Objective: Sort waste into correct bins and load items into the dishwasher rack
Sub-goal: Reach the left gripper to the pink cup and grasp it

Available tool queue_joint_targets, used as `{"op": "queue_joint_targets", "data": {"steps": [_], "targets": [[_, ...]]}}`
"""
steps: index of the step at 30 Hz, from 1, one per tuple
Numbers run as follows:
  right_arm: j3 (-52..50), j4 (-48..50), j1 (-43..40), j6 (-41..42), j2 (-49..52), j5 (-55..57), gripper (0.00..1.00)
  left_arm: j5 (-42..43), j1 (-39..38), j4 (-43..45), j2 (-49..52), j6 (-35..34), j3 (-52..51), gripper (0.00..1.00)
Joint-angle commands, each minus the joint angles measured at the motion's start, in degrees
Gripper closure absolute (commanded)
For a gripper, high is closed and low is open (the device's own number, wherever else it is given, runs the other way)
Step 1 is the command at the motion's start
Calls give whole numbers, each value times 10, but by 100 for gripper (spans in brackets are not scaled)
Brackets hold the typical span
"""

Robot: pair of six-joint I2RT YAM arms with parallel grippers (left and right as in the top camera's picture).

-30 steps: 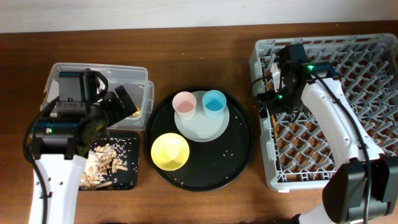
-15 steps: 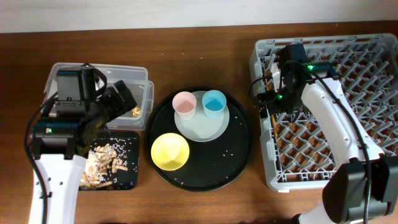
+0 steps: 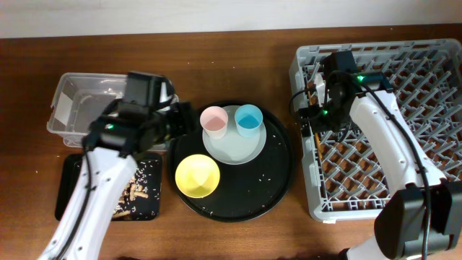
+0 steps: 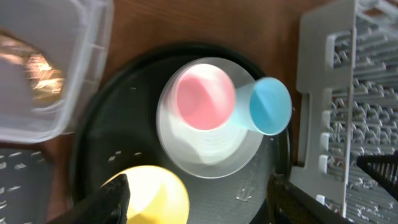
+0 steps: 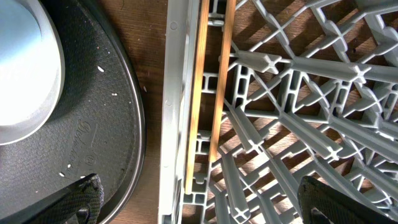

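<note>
On the pale plate [image 3: 232,144] stand the pink cup [image 3: 214,120] and blue cup [image 3: 248,119], with the yellow bowl [image 3: 197,175] beside them. My left gripper [image 3: 182,119] hovers open by the pink cup; in the left wrist view its fingers [image 4: 112,199] straddle the bowl [image 4: 152,196] and plate [image 4: 208,149], holding nothing. A gold wrapper [image 4: 37,68] lies in the clear tub [image 3: 72,108]. Food scraps [image 3: 133,191] fill the shallow black tray [image 3: 72,195]. My right gripper [image 5: 205,202] stands open above the chopsticks [image 5: 202,93], which lie along the grey rack's left wall [image 5: 177,124].
The cups, plate and bowl sit on a large round black tray [image 3: 278,173] strewn with white grains. The dishwasher rack [image 3: 404,87] takes up the right side of the wooden table. Bare wood separates the round tray from the rack.
My left arm has swung right, from over the clear tub to the round tray's left edge, and its jaws have narrowed a little. The right arm has not moved.
</note>
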Motion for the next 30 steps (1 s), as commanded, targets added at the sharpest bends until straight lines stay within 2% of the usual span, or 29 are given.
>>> {"op": "queue_joint_targets", "data": {"steps": [1,3,12,16,30], "targets": [[1,0,-2,2,3,5,2,8,-33,26,35,0,-5,32],[1,0,-2,2,3,5,2,8,-42,35,49,0,-5,36],[1,0,-2,2,3,5,2,-53,-54,53,144,-16,-5,41],[1,0,-2,2,3,5,2,-85,-54,57,171,-26,-5,47],[1,0,-2,2,3,5,2,-87,-54,116,224,-26,-5,57]]}}
